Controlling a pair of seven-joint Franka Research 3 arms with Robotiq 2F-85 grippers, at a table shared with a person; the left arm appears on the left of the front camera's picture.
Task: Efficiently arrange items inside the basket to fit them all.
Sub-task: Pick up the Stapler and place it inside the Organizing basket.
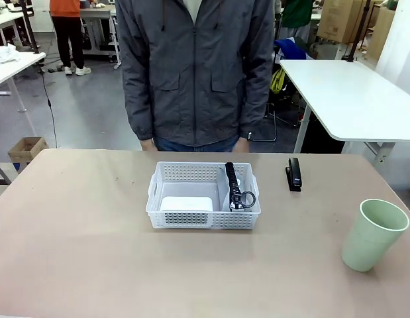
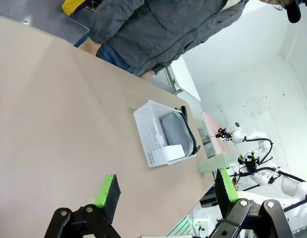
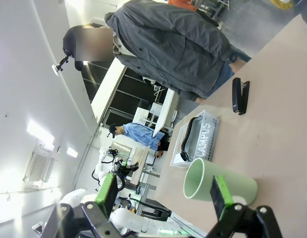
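Basket (image 1: 191, 220) of white lattice plastic sits at the middle of the table, toward the far side, in front of the person (image 1: 195, 73), whose hands hang down at the table's far edge. By the look of it the task is about half done. The small white box (image 1: 186, 203) lies in the basket's near-left part. The grey pouch (image 1: 236, 189), with black trim and a metal ring, lies along its right side. Two items are not yet in: the black stapler (image 1: 294, 173) lies on the table just right of the basket, and the pale green cup (image 1: 373, 234) stands upright well apart at the near right. The left gripper (image 2: 166, 188) is spread wide and holds nothing, well short of the basket. The right gripper (image 3: 164, 193) is likewise spread and empty, with the cup close ahead of it. Fitting the cup in probably means laying it down or shifting the pouch.
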